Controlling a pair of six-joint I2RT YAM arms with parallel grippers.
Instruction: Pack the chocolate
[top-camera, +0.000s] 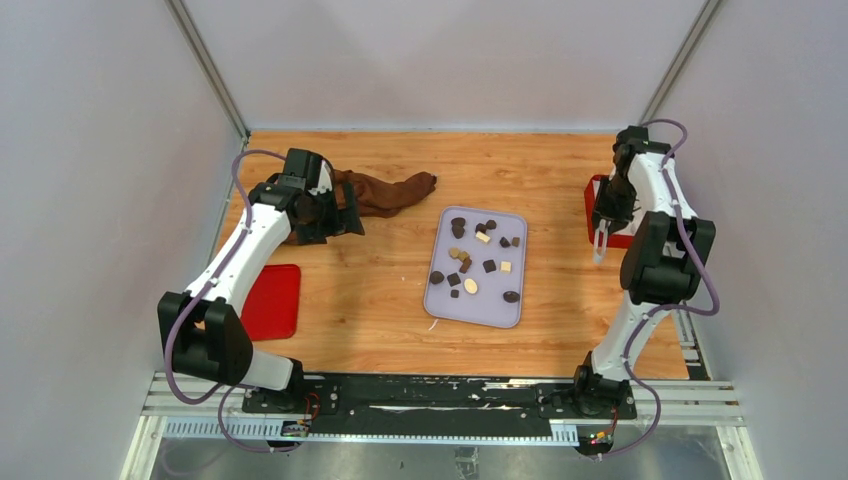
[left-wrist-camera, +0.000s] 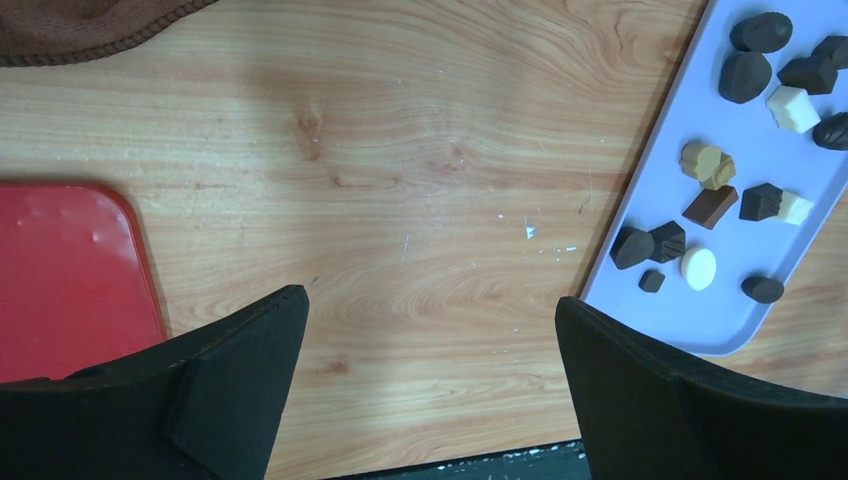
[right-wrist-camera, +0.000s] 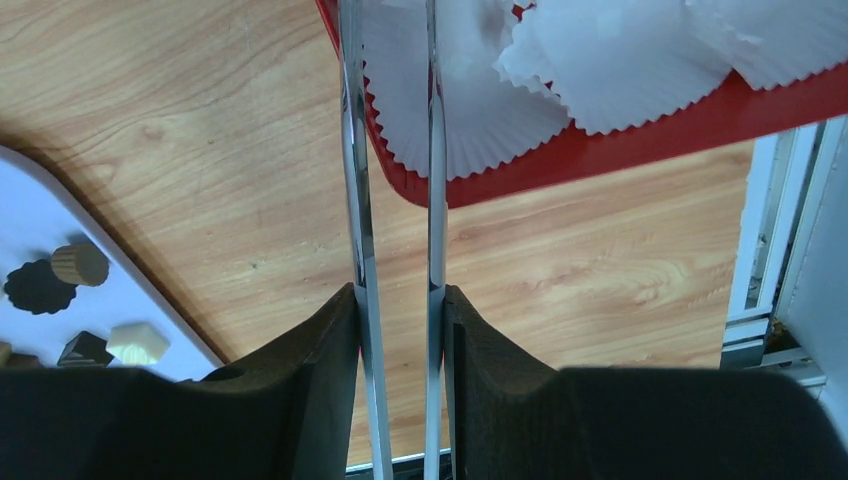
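Near, L side: L red tray (top-camera: 272, 300) flat on the surface (top-camera: 380, 290). Mid: lavender tray (top-camera: 480, 312) w/ the chocolate (top-camera: 489, 266) lying loose on it, none packed yet. R fingers (right-wrist-camera: 398, 300) squeezed on metal tongs (right-wrist-camera: 355, 150), blades over white paper cups (right-wrist-camera: 620, 60) in the R red tray (right-wrist-camera: 620, 150). L fingers (left-wrist-camera: 428, 305) wide open, holding nothing, up over the surface. Far back: brown cloth (top-camera: 385, 190). Looks like step 1: get a cup. Next prob calls for tongs down, then a pinch on one cup edge only, not the whole stack.
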